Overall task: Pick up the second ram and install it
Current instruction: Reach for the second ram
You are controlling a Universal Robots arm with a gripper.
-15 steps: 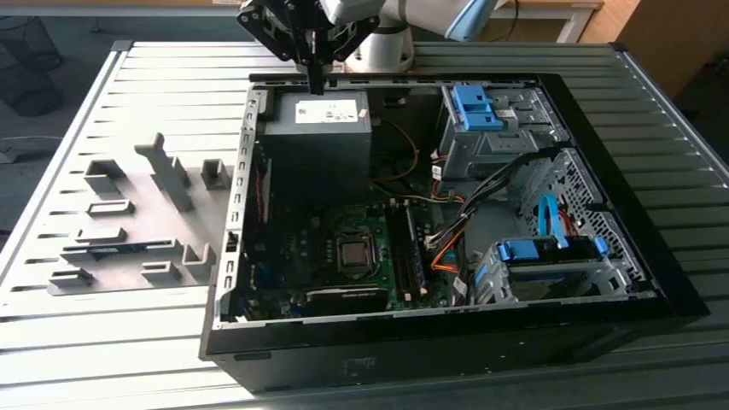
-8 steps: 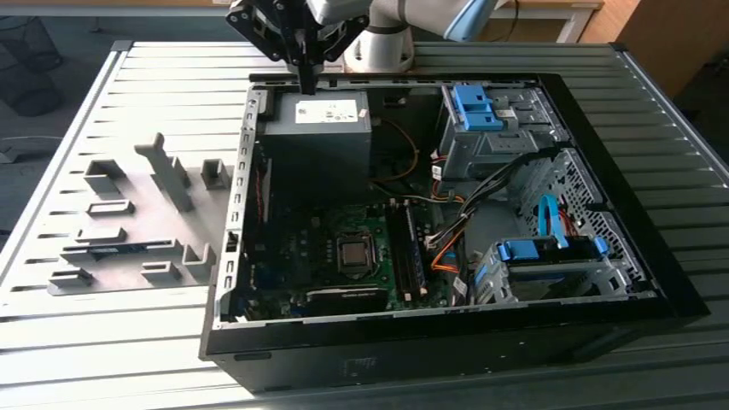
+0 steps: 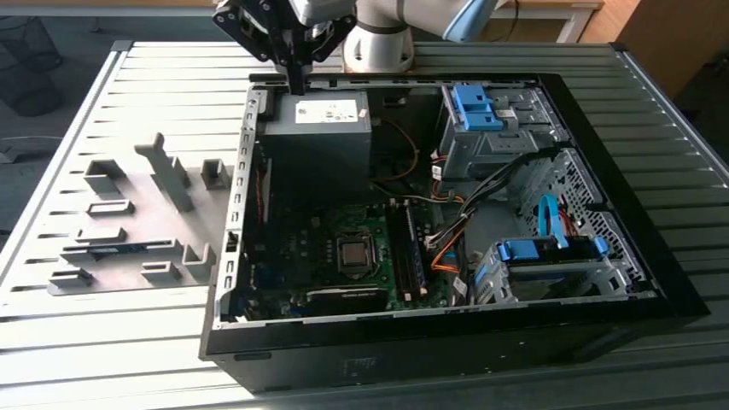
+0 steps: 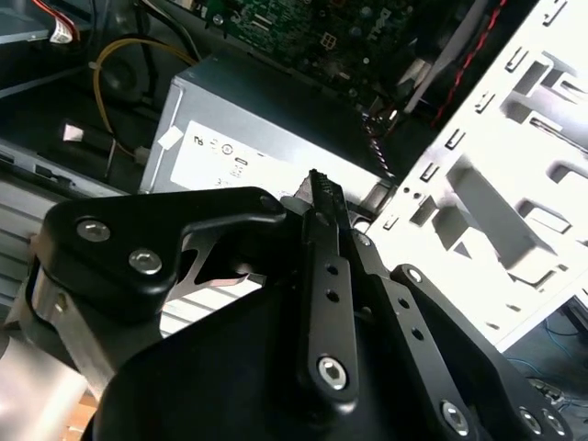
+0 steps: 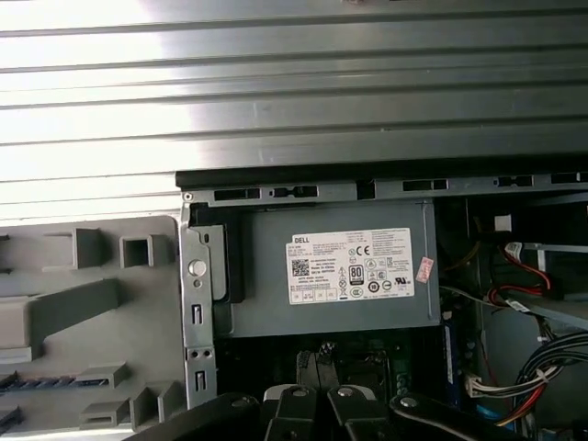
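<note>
Gripper (image 3: 299, 84) hangs just above the power supply's (image 3: 317, 137) back edge, beside the case wall (image 3: 246, 128), its fingers pressed together on nothing; the second wrist view shows the closed tips (image 4: 319, 188) over the supply's label. The exterior view shows the second ram (image 3: 118, 249) standing on edge in the grey fixture plate (image 3: 148, 224) on the surface (image 3: 137, 77), well apart from the power supply, past that wall. The first wrist view catches its blue edge (image 5: 37, 380).
</note>
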